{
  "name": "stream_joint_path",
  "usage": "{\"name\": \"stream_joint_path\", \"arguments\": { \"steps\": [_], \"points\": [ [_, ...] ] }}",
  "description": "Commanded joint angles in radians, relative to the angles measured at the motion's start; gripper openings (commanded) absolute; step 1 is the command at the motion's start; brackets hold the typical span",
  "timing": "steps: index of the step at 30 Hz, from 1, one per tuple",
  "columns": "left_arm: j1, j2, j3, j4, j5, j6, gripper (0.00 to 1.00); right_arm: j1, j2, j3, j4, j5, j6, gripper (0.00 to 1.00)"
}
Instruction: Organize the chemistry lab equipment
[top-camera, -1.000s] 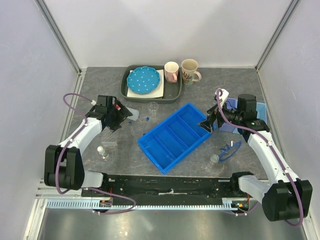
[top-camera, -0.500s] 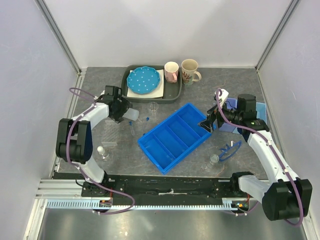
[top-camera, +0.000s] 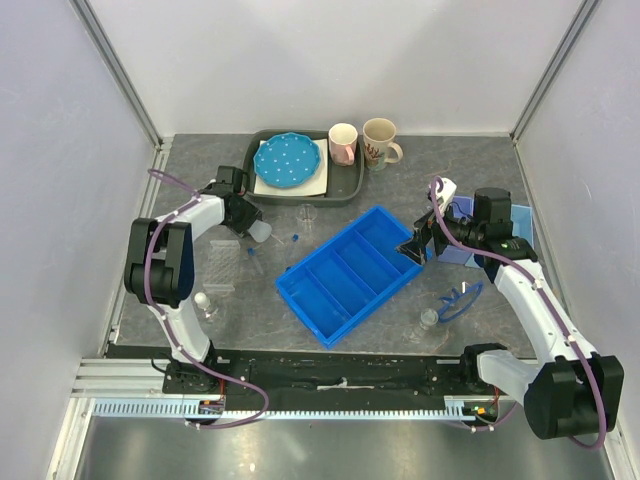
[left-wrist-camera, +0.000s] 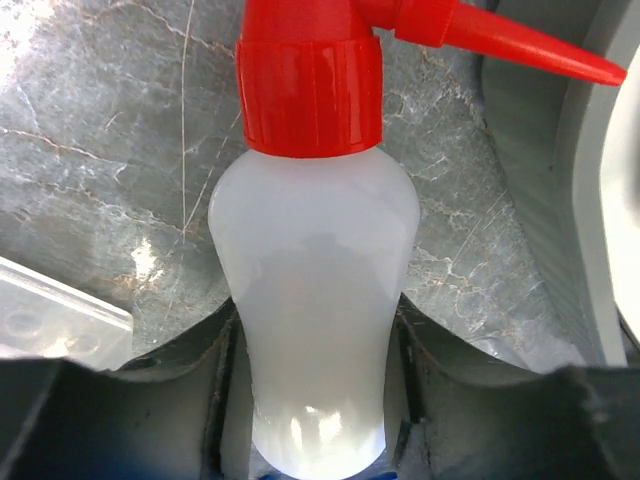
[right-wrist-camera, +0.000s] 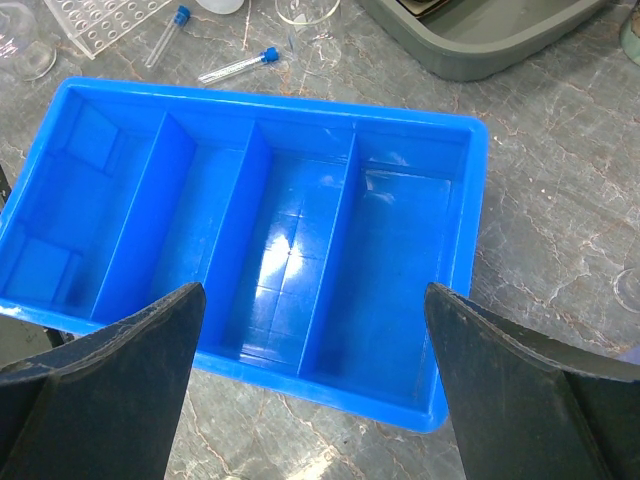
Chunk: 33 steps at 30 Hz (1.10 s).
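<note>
Operator: The grey marbled table (top-camera: 480, 170) has white walls on three sides. I look at it from above, with both arms mounted at the near edge.

Colleague: Where is the squeeze bottle?

Operator: The white squeeze bottle (left-wrist-camera: 315, 260) is at the far left of the table, just beside the near left corner of the grey tray (top-camera: 345, 190). My left gripper (left-wrist-camera: 318, 340) has it clamped, with one finger pressing on each side of the body. The red nozzle (left-wrist-camera: 520, 40) points toward the wall of the tray. Whether the bottle touches the table, I cannot tell.

Colleague: And your right side?

Operator: The right gripper (right-wrist-camera: 310, 290) hangs with its fingers wide apart above the far right end of the blue organizer (right-wrist-camera: 280, 230). The organizer lies diagonally in the middle of the table and is divided into long compartments.

Colleague: The other equipment?

Operator: The safety glasses (top-camera: 460, 298) lie to the right of the organizer, with a small flask (top-camera: 428, 320) just beside them, nearer to me. Another flask (top-camera: 205, 302) stands at the near left, close to a clear tube rack (right-wrist-camera: 100, 15). Two blue-capped vials (right-wrist-camera: 237, 65) lie on the table between the organizer and the bottle. A beaker (top-camera: 307, 213) stands near the grey tray. The dotted plate (top-camera: 288, 162) is inside that tray, and the two mugs (top-camera: 343, 143) stand to its right.
</note>
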Motion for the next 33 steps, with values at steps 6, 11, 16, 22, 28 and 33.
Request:
{"name": "stream_joint_path", "arguments": {
  "steps": [6, 11, 16, 22, 28, 33],
  "points": [
    [-0.001, -0.077, 0.076, -0.001, -0.041, 0.069, 0.22, 0.008, 0.0, 0.031, 0.012, -0.004, -0.026, 0.98],
    [-0.001, -0.201, 0.061, 0.001, 0.004, 0.118, 0.19, 0.006, 0.003, 0.028, 0.012, -0.004, -0.029, 0.98],
    [-0.007, -0.349, -0.02, 0.024, 0.146, 0.19, 0.16, 0.006, 0.0, 0.027, 0.012, 0.004, -0.037, 0.98],
    [-0.128, -0.59, -0.132, 0.027, 0.236, 0.219, 0.15, 0.006, -0.002, 0.025, 0.014, 0.023, -0.048, 0.98],
    [-0.367, -0.731, -0.207, 0.059, 0.161, 0.097, 0.15, 0.008, 0.004, 0.022, 0.014, 0.051, -0.063, 0.98],
    [-0.527, -0.728, -0.266, 0.157, 0.058, -0.055, 0.15, 0.005, -0.005, 0.016, 0.012, 0.088, -0.078, 0.98]
  ]
}}
